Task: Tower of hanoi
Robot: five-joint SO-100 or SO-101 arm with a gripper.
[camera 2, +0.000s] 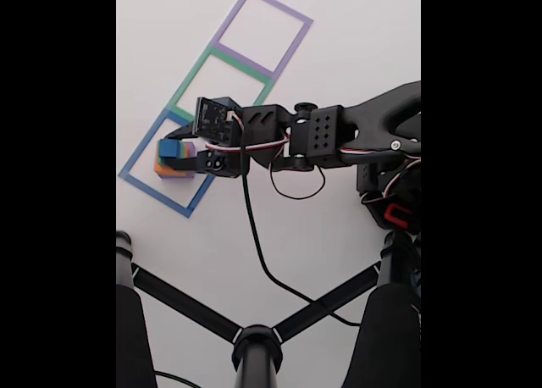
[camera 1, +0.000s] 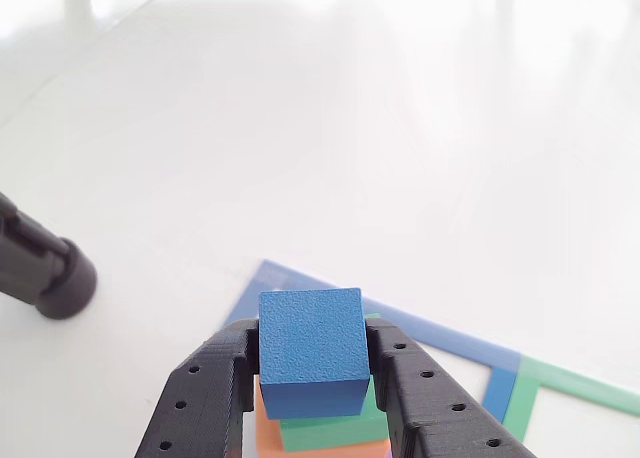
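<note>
The jaws are closed on the blue cube [camera 1: 311, 350], one black finger [camera 1: 215, 398] against each side of it; the gripper [camera 1: 312, 378] reaches in from the lower edge of the other view. Directly beneath the cube sits the green block [camera 1: 335, 430], with the orange block [camera 1: 272, 433] under that. In the fixed view the stack [camera 2: 174, 163] stands inside the blue taped square [camera 2: 135, 180] on the white tabletop [camera 2: 339, 49], beside the green taped square [camera 2: 190, 76] and the purple one [camera 2: 288, 15] beyond.

We see the orange block [camera 1: 268, 430] cut off at the other view's bottom edge, mostly hidden beneath the green block [camera 1: 330, 430].
</note>
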